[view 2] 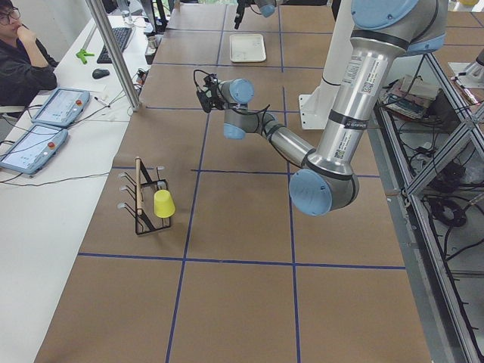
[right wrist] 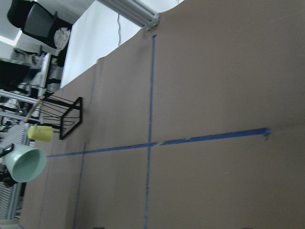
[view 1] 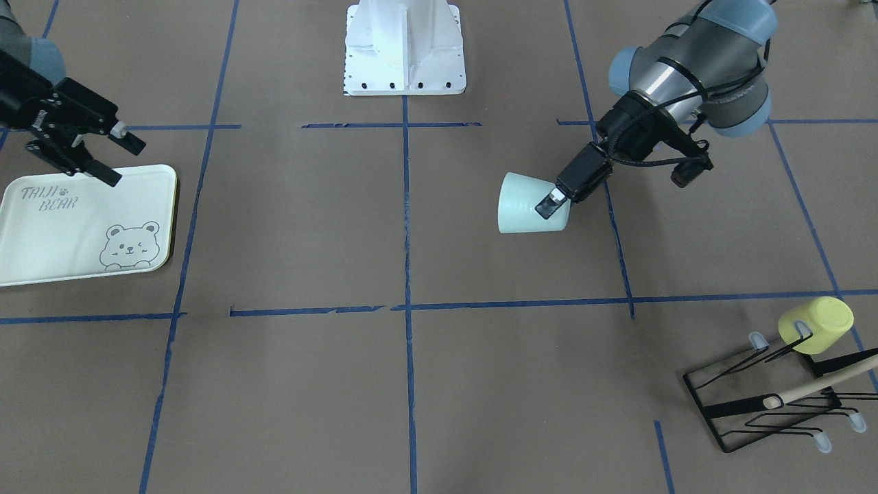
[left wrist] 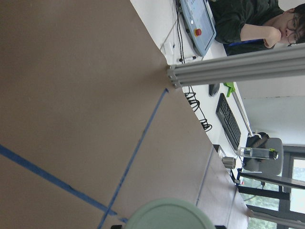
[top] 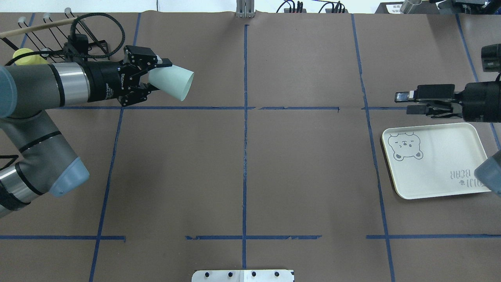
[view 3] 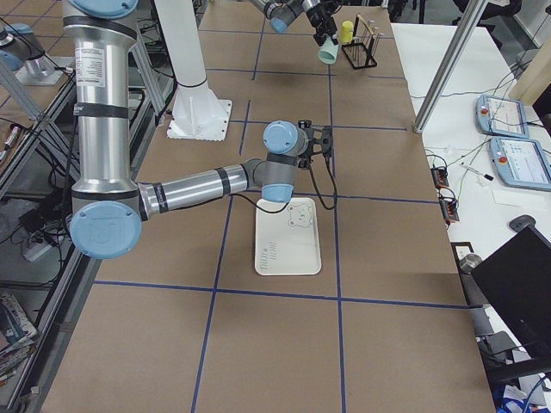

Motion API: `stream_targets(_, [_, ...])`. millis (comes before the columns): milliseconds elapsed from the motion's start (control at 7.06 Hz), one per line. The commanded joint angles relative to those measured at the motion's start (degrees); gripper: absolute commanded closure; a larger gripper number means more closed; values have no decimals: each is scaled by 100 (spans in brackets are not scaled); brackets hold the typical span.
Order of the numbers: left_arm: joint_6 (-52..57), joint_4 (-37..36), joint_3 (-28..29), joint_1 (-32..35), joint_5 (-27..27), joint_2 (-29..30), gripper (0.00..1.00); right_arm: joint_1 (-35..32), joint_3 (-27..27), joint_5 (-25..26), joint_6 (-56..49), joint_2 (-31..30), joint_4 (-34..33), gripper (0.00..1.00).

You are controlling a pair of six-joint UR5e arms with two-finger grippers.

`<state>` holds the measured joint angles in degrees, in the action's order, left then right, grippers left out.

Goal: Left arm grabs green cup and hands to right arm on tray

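The left arm [top: 70,84] extends over the far part of its side of the tabletop [top: 242,164]. The left fingers [view 1: 551,204] are clamped on the green cup [top: 174,82] across its narrow closed end, one finger on each side of it. The cup lies over on its side in that grip, with its open mouth turned toward the middle of the tabletop and the right arm [view 3: 189,185]. In the right side view it hangs clear of the surface. It is well apart from the tray [top: 430,164], which lies flat at the opposite end of the tabletop, its bear drawing toward the centre.

The right fingers [top: 409,96] are spread apart and grip nothing. They point toward the cup and hover just past the tray's far edge, raised above it. The right wrist view shows the green cup small at its left edge, mouth toward the camera.

In the corner beyond the left arm stands a black wire rack [view 1: 754,405]. A yellow cup [view 1: 816,324] sits upended on one of its prongs, and a wooden stick [view 1: 823,384] lies across it.
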<state>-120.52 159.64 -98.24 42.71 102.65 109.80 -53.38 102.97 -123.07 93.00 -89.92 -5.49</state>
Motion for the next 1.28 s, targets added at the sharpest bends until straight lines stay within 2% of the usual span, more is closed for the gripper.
stream_targets(0, [-383,399,7,-682,-568,217,62,1420,-127,1761,876,79,1589,0])
stream_targets(142, [-385,557,24,-946,-753,339,62,1862,-180,2056,912,297,1882,0])
stream_targets(425, [-385,577,7,-1115,-781,446,61,2365,-390,2434,1211,1060,1859,0])
stream_targets(567, [-385,577,16,-1151,-781,507,61,2463,-539,2567,1212,1403,1815,0])
stream_targets(850, [-385,577,16,-1168,-781,525,61,2753,-681,3181,1229,1801,1693,0])
stream_targets(1133, [-385,577,16,-1195,-781,552,61,2771,-681,3323,1667,2143,1273,3])
